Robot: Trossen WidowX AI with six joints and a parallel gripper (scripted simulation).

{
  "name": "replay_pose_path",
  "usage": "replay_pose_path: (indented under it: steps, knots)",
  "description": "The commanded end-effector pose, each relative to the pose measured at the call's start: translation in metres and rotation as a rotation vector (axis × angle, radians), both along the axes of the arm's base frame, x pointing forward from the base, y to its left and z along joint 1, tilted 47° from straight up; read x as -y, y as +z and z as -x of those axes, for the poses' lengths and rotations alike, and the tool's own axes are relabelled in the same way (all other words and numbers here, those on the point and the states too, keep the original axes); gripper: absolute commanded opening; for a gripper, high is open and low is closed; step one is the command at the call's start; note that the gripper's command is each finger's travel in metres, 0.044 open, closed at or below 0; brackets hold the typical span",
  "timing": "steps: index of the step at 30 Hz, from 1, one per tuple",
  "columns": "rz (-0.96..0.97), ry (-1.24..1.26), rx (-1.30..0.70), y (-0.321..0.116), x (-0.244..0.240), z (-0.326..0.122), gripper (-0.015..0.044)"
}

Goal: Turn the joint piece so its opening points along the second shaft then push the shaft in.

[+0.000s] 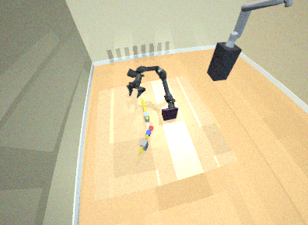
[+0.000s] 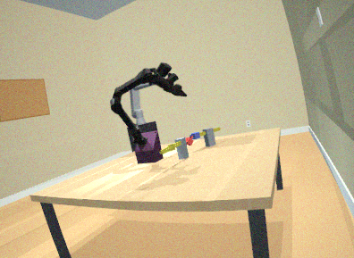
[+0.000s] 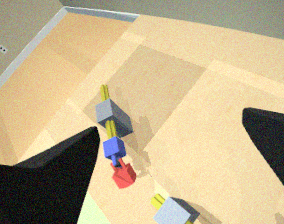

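Observation:
A red square joint piece [image 1: 151, 128] [image 2: 189, 141] [image 3: 124, 175] hangs on hinges from a blue piece [image 1: 148, 132] [image 2: 195, 136] [image 3: 114, 148] at the end of the first yellow shaft [image 1: 140, 152] [image 2: 217, 129] [image 3: 111, 129], held in a grey block [image 1: 144, 144] [image 2: 209, 137] [image 3: 113, 117]. The second yellow shaft [image 1: 144, 104] [image 2: 170, 148] [image 3: 157, 201] passes through another grey block [image 1: 146, 117] [image 2: 181, 149] [image 3: 172, 212]. Its near end stands apart from the red piece. The red piece is tilted relative to the blue piece; its exact aim is unclear. My gripper [image 1: 134, 96] [image 3: 169, 124] is open and empty, high above the shafts.
The arm's dark purple base [image 1: 169, 114] [image 2: 147, 145] stands on the table [image 2: 232, 170] beside the second shaft. A grey arm on a black pedestal [image 1: 223, 61] stands farther back. Light strips and shadows lie across the wooden top.

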State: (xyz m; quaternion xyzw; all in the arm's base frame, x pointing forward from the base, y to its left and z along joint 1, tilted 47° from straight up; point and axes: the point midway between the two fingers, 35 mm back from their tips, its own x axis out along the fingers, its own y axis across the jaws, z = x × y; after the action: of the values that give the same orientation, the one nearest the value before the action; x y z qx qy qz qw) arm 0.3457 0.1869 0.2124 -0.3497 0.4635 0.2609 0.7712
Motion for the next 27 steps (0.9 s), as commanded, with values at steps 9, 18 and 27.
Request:
replay_pose_path:
  steps: [9,18,27]
  knots:
    - [0.138,-0.329,-0.184,-0.104,-0.010,0.013,0.0440]
    - [0.293,-0.583,-0.225,-0.177,-0.006,0.036,0.0440]
    - [0.476,-0.818,-0.160,-0.242,0.010,0.069,0.0440]
